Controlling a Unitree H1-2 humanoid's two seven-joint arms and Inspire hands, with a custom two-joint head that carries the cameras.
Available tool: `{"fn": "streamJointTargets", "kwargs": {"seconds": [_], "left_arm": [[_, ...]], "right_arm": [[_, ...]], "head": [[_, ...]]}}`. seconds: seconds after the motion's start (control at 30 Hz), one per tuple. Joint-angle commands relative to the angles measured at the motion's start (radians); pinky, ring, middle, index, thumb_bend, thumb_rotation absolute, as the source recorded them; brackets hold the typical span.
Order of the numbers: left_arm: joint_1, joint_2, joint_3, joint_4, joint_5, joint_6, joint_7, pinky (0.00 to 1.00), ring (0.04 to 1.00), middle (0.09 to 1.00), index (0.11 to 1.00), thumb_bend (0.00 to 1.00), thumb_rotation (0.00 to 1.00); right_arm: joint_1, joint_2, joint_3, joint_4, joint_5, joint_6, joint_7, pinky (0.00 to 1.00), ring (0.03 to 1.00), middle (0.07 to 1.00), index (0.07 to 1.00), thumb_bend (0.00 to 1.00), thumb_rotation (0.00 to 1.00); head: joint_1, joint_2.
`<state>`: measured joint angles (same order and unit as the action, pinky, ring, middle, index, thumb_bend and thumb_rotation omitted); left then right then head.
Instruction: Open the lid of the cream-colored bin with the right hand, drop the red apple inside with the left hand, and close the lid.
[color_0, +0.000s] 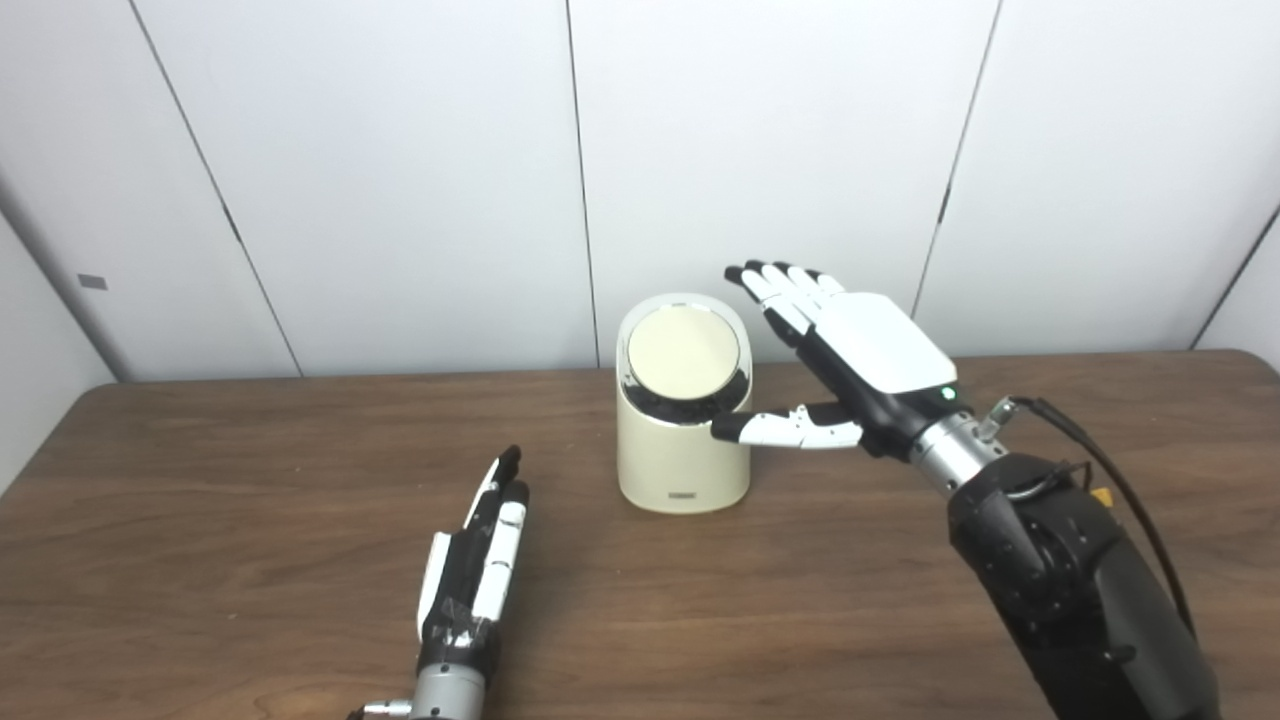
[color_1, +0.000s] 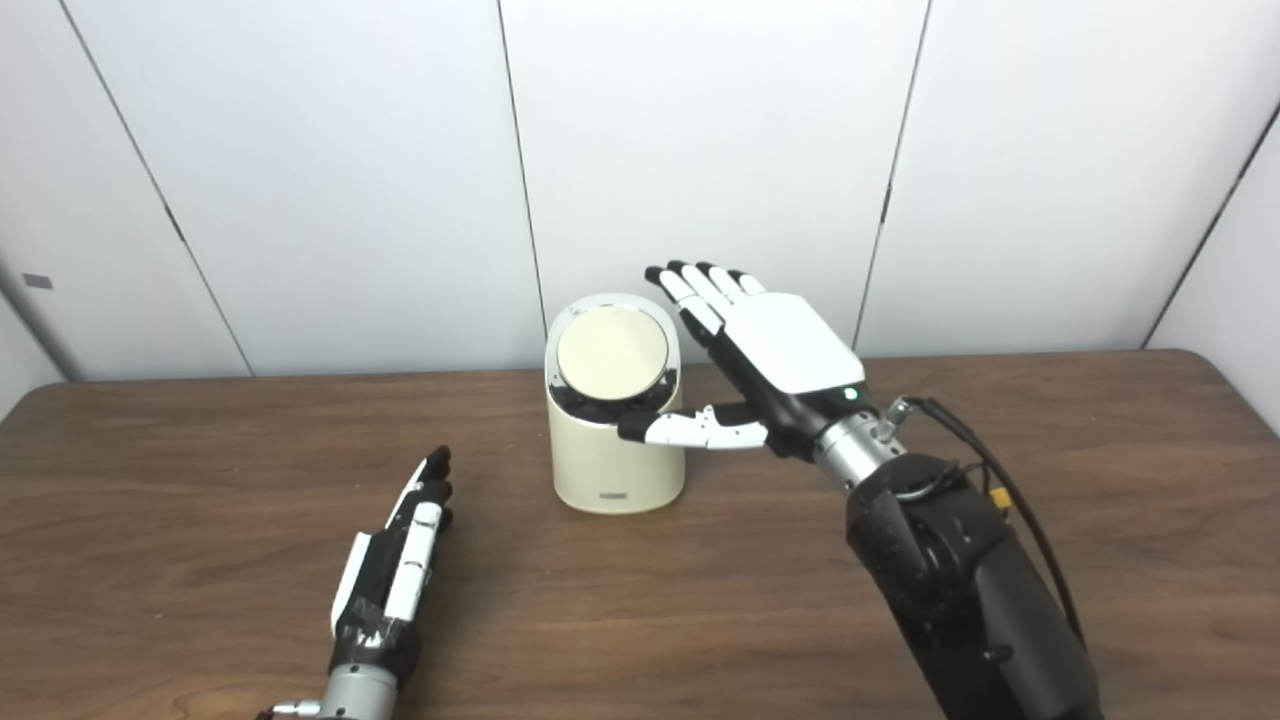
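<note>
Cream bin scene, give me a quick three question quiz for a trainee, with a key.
1. True or false: the lid of the cream-colored bin is down.
2. Which hand is beside the bin: A) left hand B) right hand?
3. Fill in: neither hand holds anything, and no red ____ is visible on the table.

Key: 1 true. 2 B, open, its thumb near the bin's front rim; the left hand lies low over the table, fingers straight. 3 apple.
</note>
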<state>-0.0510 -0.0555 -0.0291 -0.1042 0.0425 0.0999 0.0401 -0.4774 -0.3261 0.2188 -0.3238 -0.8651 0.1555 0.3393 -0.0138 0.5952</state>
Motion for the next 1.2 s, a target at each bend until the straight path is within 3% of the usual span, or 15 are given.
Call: {"fn": "streamJointTargets", "kwargs": {"seconds": [0.0,0.07,0.3,0.4,0.53,0.6,0.7,0.77,0.97,1.17], "left_arm": [[-0.017,0.0,0.005,-0.046,0.0,-0.01,0.004,1.0,0.992,0.986,0.986,0.55,0.89],[-0.014,-0.003,0.015,-0.061,-0.015,-0.007,0.003,1.0,0.985,0.984,0.983,0.53,0.89],[0.002,0.021,0.053,-0.099,-0.082,-0.009,-0.023,0.99,0.993,0.995,0.997,0.48,0.94],[0.014,0.046,0.067,-0.109,-0.096,-0.012,-0.031,1.0,0.993,0.996,0.999,0.47,0.97],[0.032,0.075,0.091,-0.128,-0.123,-0.016,-0.034,1.0,0.989,0.999,0.999,0.45,0.98],[0.045,0.084,0.111,-0.136,-0.146,-0.025,-0.036,1.0,0.985,0.996,1.0,0.46,0.96],[0.07,0.097,0.134,-0.151,-0.165,-0.047,-0.041,0.99,0.972,0.981,0.987,0.45,0.96],[0.09,0.099,0.147,-0.161,-0.175,-0.055,-0.042,0.99,0.97,0.973,0.977,0.45,0.96],[0.158,0.11,0.166,-0.155,-0.201,-0.103,-0.064,0.99,0.971,0.973,0.974,0.47,0.92],[0.211,0.11,0.169,-0.112,-0.164,-0.203,-0.057,0.98,0.955,0.958,0.961,0.46,0.93]], "right_arm": [[0.004,-0.007,-0.021,-0.034,0.001,0.009,-0.013,1.0,1.0,1.0,0.982,0.6,1.0],[0.038,-0.004,-0.044,-0.052,0.011,0.032,-0.007,1.0,1.0,0.998,0.976,0.59,1.0],[0.167,-0.009,-0.122,-0.029,0.093,0.005,-0.085,1.0,1.0,0.983,0.958,0.54,1.0],[0.217,0.011,-0.17,0.001,0.197,0.001,-0.116,0.93,1.0,0.982,0.954,0.53,1.0],[0.266,0.047,-0.219,0.013,0.32,0.04,-0.122,0.92,0.996,0.987,0.965,0.56,1.0],[0.289,0.085,-0.26,0.03,0.444,0.037,-0.126,0.91,0.968,0.978,0.958,0.56,1.0],[0.313,0.177,-0.339,0.038,0.685,0.094,-0.114,0.92,0.961,0.977,0.96,0.56,1.0],[0.33,0.218,-0.365,0.04,0.764,0.118,-0.119,0.93,0.97,0.975,0.955,0.57,1.0],[0.395,0.312,-0.407,0.055,0.914,0.111,-0.174,0.98,0.981,0.967,0.954,0.55,1.0],[0.453,0.302,-0.381,0.087,0.956,0.02,-0.183,1.0,1.0,0.989,0.992,0.58,1.0]], "head": [[0.002,0.0],[0.003,0.001],[0.0,0.004],[-0.001,0.005],[-0.002,0.005],[-0.004,0.006],[-0.007,0.009],[-0.01,0.012],[-0.011,0.02],[-0.013,0.028]]}}
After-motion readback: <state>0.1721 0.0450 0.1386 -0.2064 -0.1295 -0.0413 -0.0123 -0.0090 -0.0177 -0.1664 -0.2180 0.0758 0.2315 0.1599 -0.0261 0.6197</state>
